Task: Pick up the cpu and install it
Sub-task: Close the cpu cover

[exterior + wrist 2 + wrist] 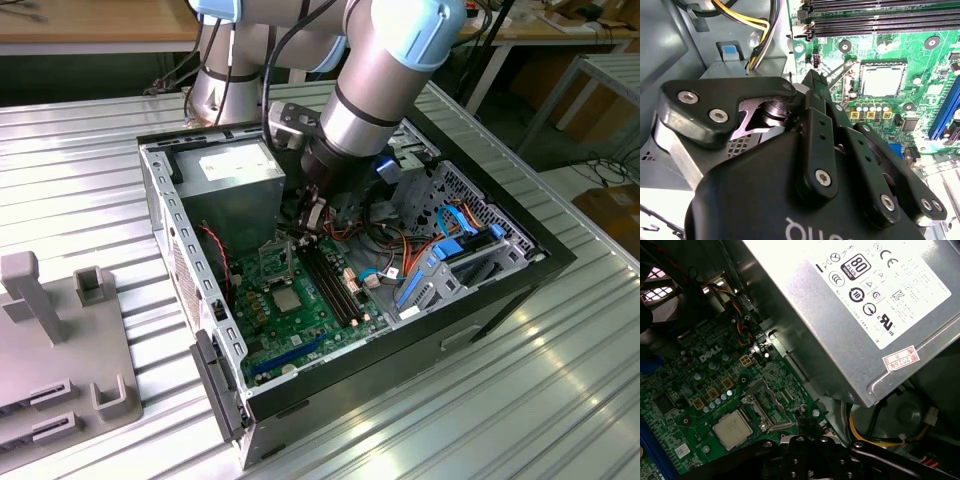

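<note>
Already the cpu sits flat in its socket on the green motherboard.
My gripper hangs just beside it, fingers pressed together, holding nothing, next to the open socket frame.

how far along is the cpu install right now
Looks done: the cpu already lies flat in the motherboard's socket, seen in both wrist views and the exterior view. In hand: nothing visible; the gripper hangs inside the computer case, beside the socket near its raised metal frame. Left: that frame stands open, not closed over the chip, so it doesn't look locked in yet.
</note>
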Robot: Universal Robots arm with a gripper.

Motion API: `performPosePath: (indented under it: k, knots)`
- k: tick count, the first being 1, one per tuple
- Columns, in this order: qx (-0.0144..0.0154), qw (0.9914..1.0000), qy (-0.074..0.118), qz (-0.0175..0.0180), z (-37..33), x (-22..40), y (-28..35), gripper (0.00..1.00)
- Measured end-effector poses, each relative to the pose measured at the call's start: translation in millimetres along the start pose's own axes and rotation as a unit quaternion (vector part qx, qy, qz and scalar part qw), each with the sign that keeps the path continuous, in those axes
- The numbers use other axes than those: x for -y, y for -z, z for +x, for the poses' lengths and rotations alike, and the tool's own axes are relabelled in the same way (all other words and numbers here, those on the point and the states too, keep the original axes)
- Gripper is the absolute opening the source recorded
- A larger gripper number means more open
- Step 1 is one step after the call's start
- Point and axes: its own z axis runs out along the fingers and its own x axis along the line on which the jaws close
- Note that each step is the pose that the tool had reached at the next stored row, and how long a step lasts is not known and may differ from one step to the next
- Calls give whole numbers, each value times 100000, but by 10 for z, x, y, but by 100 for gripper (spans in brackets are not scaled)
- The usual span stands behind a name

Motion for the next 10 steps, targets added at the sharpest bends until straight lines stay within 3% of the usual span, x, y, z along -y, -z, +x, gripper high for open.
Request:
performPosePath:
  k: [10]
  knots:
    - [-379, 99976, 2141, -14, 15, 11, 1, 11]
